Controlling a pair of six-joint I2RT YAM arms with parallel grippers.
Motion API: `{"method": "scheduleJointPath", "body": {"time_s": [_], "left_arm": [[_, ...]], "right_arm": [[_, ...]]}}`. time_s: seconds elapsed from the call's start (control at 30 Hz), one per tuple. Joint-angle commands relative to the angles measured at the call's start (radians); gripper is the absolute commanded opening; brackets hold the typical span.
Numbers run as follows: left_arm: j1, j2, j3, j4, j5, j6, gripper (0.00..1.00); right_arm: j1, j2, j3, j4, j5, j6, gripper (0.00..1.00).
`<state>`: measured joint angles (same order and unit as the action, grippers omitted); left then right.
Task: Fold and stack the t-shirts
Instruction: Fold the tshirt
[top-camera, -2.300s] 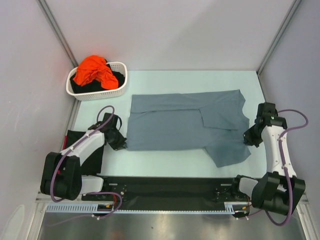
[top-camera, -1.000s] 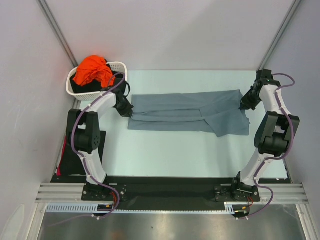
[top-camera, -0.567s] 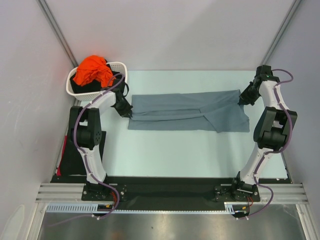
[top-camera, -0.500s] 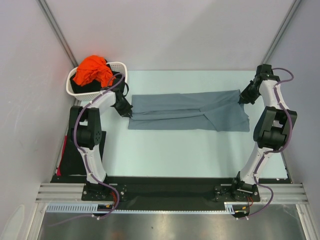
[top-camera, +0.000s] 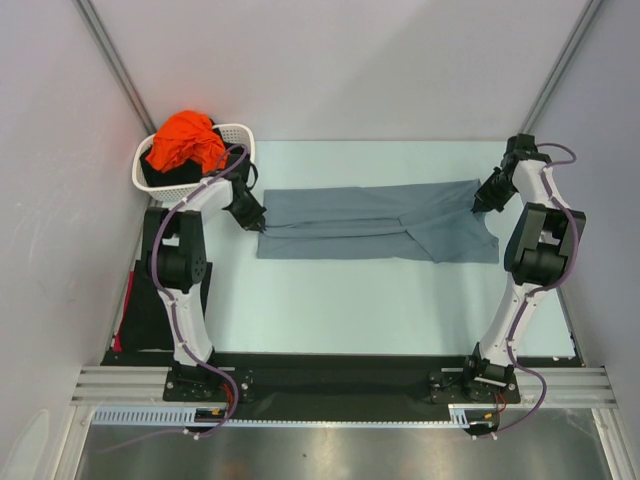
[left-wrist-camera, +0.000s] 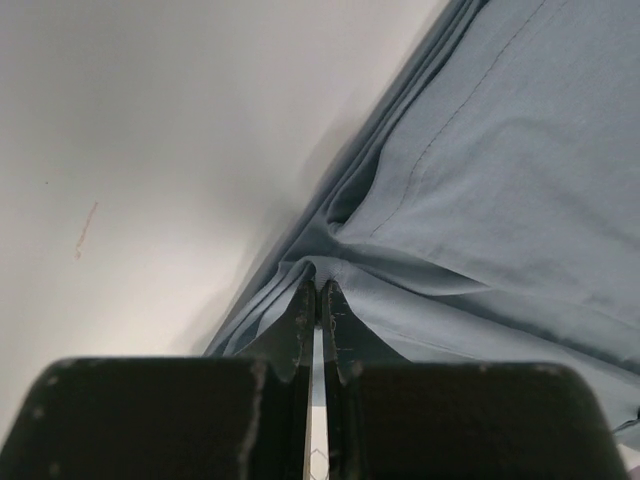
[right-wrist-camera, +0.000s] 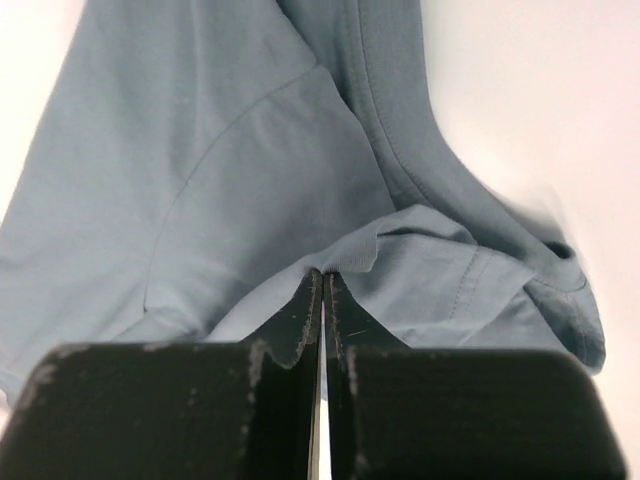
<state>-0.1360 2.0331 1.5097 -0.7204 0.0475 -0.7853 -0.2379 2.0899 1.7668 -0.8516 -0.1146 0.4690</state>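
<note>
The grey shirt (top-camera: 375, 222) lies as a long, narrow band across the far half of the table (top-camera: 350, 310). It is doubled lengthwise, and one sleeve flap spills toward the near side at its right end. The left gripper (left-wrist-camera: 318, 290) is clamped on a bunched pinch of several layers at the band's left end. The right gripper (right-wrist-camera: 322, 278) is closed on a thin lip of cloth at the right end, beside what looks like the collar. Both arms reach far out over the table.

The risks from here look plain. The right pinch holds only a sliver of fabric, so any pull could slip it free and let that end sag or unfold. The left pinch may not catch every layer, and a lift could peel the fold apart. Uneven motion between the two arms would skew the band, and the loose sleeve could drag out of line. The left arm also works just beside the basket (top-camera: 195, 190), where the orange shirt (top-camera: 185, 140) is heaped, and a wide swing could knock it.
</note>
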Motion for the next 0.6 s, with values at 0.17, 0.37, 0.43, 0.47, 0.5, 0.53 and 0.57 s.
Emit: {"method": "scheduleJointPath", "body": {"time_s": [0.17,0.37,0.43,0.47,0.5,0.53,0.57], "left_arm": [[0.013,0.019,0.07,0.003,0.005,-0.02,0.0],[0.015,0.05,0.098,-0.004,0.011,-0.028,0.0],[0.015,0.056,0.101,-0.004,0.011,-0.029,0.0],[0.015,0.055,0.103,-0.004,0.011,-0.029,0.0],[0.015,0.058,0.104,-0.005,0.008,-0.031,0.0],[0.015,0.058,0.104,-0.005,0.009,-0.031,0.0],[0.015,0.059,0.106,-0.007,0.009,-0.031,0.0]], "right_arm": [[-0.012,0.038,0.129,-0.001,0.001,-0.023,0.0],[-0.009,0.081,0.175,-0.017,-0.003,-0.024,0.0],[-0.008,0.093,0.195,-0.023,-0.008,-0.021,0.0],[-0.005,0.101,0.2,-0.024,-0.01,-0.021,0.0],[-0.003,0.105,0.204,-0.026,-0.013,-0.023,0.0],[0.0,0.11,0.215,-0.027,-0.013,-0.021,0.0],[0.005,0.119,0.223,-0.033,-0.013,-0.021,0.0]]}}
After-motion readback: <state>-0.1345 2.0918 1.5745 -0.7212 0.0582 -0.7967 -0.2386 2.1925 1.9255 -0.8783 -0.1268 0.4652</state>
